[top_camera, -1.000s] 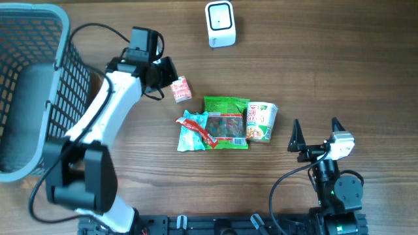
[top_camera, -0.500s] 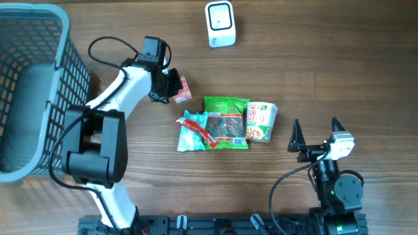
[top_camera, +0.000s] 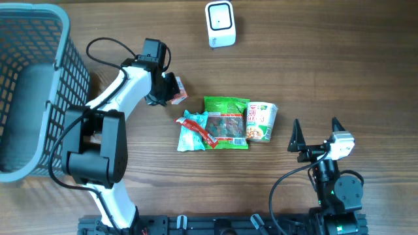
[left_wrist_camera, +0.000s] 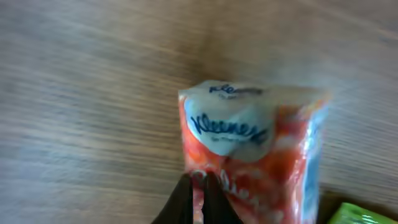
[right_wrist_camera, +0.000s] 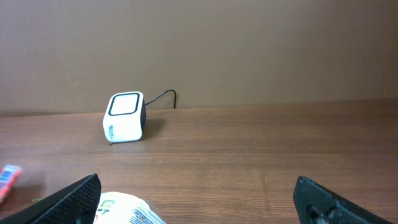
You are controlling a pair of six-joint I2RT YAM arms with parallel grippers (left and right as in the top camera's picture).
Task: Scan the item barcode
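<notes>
Kleenex pack [left_wrist_camera: 252, 149] lies on the table [top_camera: 326, 65] near the snack pile [top_camera: 225, 123], well apart from the scanner [top_camera: 220, 24]. Left gripper [left_wrist_camera: 198, 182], clenched on nothing, touches its edge, likely to nudge it; right gripper [top_camera: 316, 124] rests spread wide.

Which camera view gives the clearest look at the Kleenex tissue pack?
The left wrist view: the tissue pack looms large, brand name legible. Overhead shows it small, beside the left gripper. Right wrist catches perhaps only a red sliver at its left edge.
</notes>
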